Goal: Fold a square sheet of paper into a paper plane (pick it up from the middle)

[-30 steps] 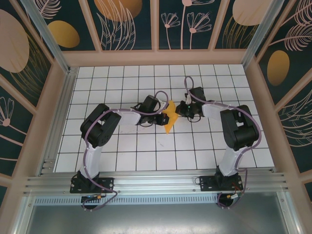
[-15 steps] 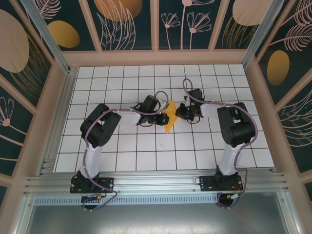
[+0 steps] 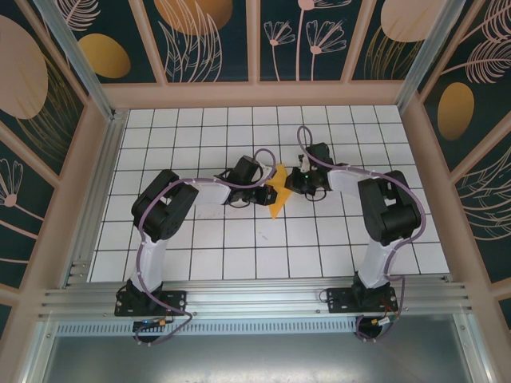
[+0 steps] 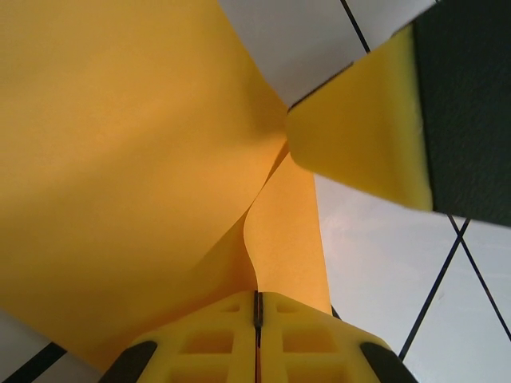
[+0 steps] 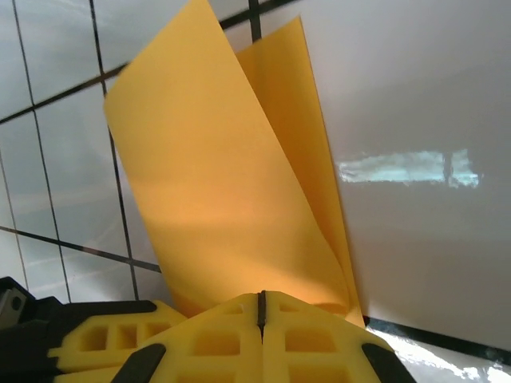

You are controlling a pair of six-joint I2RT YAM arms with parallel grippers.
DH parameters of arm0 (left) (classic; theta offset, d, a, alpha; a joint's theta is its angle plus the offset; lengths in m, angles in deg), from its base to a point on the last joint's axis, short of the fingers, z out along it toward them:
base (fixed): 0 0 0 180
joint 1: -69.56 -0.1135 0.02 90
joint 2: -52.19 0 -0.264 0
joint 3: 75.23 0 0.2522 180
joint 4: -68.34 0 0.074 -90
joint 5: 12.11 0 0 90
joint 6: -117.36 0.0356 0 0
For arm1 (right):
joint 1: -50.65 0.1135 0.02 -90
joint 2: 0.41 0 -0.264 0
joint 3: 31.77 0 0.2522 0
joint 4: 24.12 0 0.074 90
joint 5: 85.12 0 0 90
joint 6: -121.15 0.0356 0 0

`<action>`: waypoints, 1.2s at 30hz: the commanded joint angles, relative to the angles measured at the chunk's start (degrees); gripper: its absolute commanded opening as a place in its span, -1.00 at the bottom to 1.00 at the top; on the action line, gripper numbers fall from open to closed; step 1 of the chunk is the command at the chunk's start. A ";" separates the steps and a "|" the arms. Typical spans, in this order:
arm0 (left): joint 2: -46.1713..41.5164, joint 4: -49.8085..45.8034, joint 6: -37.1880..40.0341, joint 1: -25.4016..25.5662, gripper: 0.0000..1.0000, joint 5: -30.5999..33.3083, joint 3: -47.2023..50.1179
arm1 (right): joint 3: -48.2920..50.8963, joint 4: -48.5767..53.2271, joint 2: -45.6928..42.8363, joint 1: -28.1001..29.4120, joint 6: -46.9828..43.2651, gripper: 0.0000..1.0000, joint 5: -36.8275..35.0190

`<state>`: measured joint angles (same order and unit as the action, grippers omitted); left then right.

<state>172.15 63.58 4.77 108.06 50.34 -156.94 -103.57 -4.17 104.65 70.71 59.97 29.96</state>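
**Item: orange paper plane, held at two points, centre of table**

- Paper plane: orange, folded. From the top camera it is a narrow shape with its point toward the near edge. It sits between the two grippers, over the middle of the white grid table. Whether its point touches the tiles cannot be told.
- Left gripper: reaches in from the left. In the left wrist view its yellow fingers are pressed together on the paper, which rises from the seam between them and fans out into a broad panel and a narrower curled flap.
- Right gripper: reaches in from the right, facing the left one across the paper. In the right wrist view its jaws are closed flat on the lower edge of the paper. Two layers stand up from the pinch, the rear one showing past the front one's right edge.
- One yellow pad of the right gripper, black-backed, shows in the left wrist view with its tip meeting the paper at the fold.
- Surround: panel walls with leaf and flower pattern.
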 commanded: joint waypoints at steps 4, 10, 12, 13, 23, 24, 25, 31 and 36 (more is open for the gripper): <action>-2.45 -4.97 -0.06 -0.44 -0.70 2.85 1.07 | 0.79 0.61 4.28 0.11 -0.29 -0.97 -3.32; -9.78 -5.81 -0.85 -0.79 -0.38 8.46 1.14 | 1.27 0.85 4.59 0.33 -1.13 -0.97 -3.50; -12.47 -5.49 -2.05 -0.80 -0.30 11.13 1.52 | 1.21 1.04 4.25 0.35 -1.55 -0.97 -3.19; -13.44 -4.96 -2.73 -0.80 -0.31 11.54 1.81 | 1.11 1.18 4.13 0.38 -1.59 -0.97 -3.20; -9.44 -0.97 -8.51 -0.28 -0.83 -1.34 1.18 | -0.52 1.89 3.27 0.43 -1.84 -0.95 -2.98; -8.69 -0.47 -8.88 -0.19 -0.84 -1.90 1.06 | -0.60 1.97 3.26 0.43 -1.92 -0.95 -2.86; -8.01 0.24 -9.30 -0.17 -0.83 -2.08 1.13 | -0.54 2.07 3.31 0.44 -2.00 -0.95 -2.88; -3.74 0.28 -9.60 -0.05 -0.82 -2.26 -0.62 | 0.08 2.15 3.23 0.43 -2.01 -0.95 -3.17; -1.62 -3.71 -8.34 -0.05 -0.84 3.47 -1.14 | 0.20 2.20 3.43 0.47 -2.01 -0.95 -3.59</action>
<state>169.48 61.72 -4.04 107.82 50.62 -156.59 -103.57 -4.89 107.03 70.68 59.46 28.65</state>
